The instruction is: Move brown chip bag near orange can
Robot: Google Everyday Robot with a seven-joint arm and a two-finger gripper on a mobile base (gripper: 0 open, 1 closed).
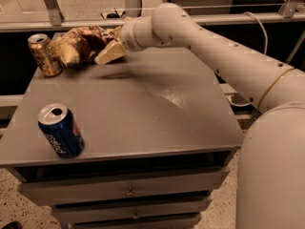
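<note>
The brown chip bag (78, 44) lies crumpled at the table's far left corner, dark brown with pale yellow ends. The orange can (44, 55) stands upright just left of it, almost touching the bag. My gripper (110, 53) is at the bag's right end, a little above the tabletop, with the arm reaching in from the right. It is fully open and no longer holds the bag.
A blue Pepsi can (61, 130) stands upright near the front left edge of the grey table (157, 113). Drawers sit below the table's front. A metal rail and frame run behind the table. My pale body fills the lower right.
</note>
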